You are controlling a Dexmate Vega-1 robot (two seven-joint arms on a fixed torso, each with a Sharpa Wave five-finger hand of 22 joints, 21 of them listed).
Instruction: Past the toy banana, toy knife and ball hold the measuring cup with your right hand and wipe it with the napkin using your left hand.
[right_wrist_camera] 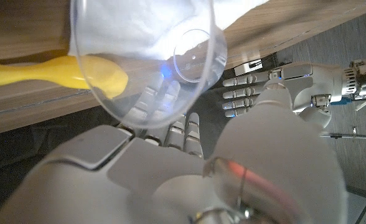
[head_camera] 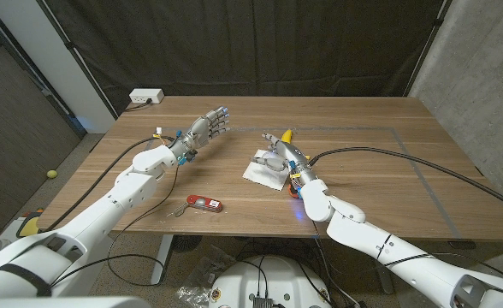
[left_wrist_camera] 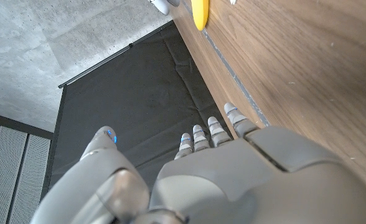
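Right fingers (right_wrist_camera: 170, 134): curling around the clear measuring cup (right_wrist_camera: 149, 59), grasping it; seen through the cup wall in the right wrist view.
Right hand (head_camera: 279, 160): sitting over the white napkin (head_camera: 260, 171) near the table's middle, arm coming in from the near right.
Measuring cup: transparent plastic, round; in the right wrist view its open rim is facing the camera and its base is pointing away toward the napkin, so its axis is running along the hand's reach. Whether it is touching the napkin cannot be told.
Napkin: lying flat on the table (head_camera: 371, 171), under and just beside the right hand; not touched by the left hand.
Left fingers (head_camera: 218, 120): spread apart, grasping nothing, reaching out above the table.
Left hand (head_camera: 207, 127): hovering over the far left part of the table, well apart from the napkin and cup.
Toy banana (head_camera: 286, 136): yellow, lying on the table just beyond the right hand; long axis running roughly toward the far edge, slightly slanted.
Toy knife (head_camera: 204, 203): red handle, lying near the table's near edge, long axis roughly parallel to that edge, well apart from both hands.
Ball (head_camera: 52, 174): small, yellow, lying on the floor to the table's left.
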